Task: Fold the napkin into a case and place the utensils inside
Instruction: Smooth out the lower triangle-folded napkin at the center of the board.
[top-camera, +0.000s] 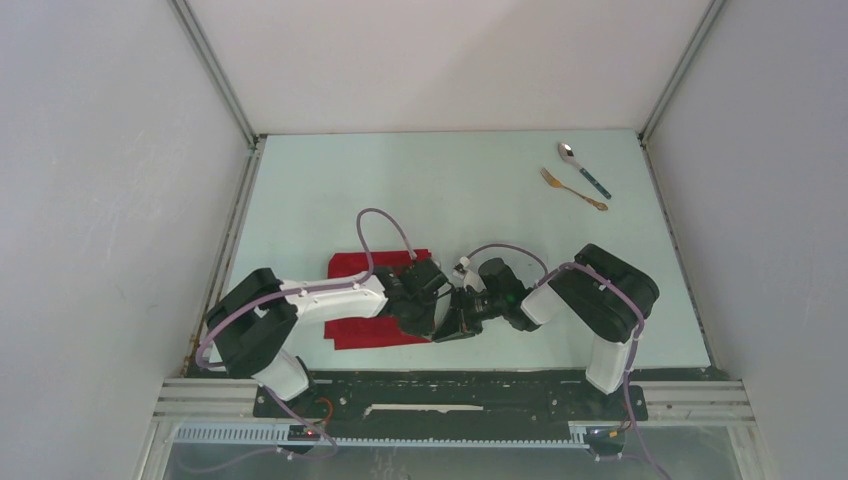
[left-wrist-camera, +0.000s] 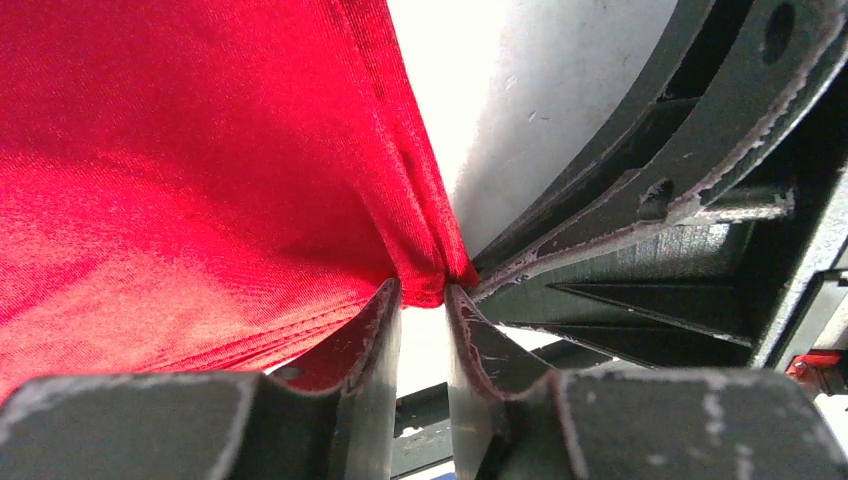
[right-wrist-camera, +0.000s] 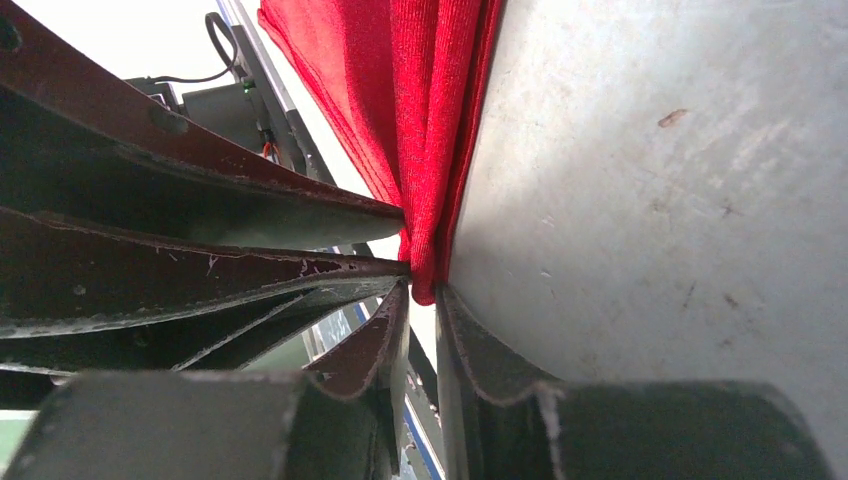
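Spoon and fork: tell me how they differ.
The spoon has a silver bowl and a dark teal handle; the fork is gold-bronze throughout. The fork is slimmer and lies nearer the arms than the spoon. Both lie flat on the table, far right, roughly parallel, apart.

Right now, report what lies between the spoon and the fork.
Nothing: a narrow strip of bare table separates the spoon and fork, seen in the top view.

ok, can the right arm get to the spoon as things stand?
Probably not yet: the right claw is shut on the napkin corner and would have to let go first. Otherwise the way looks free, bare table up to the spoon.
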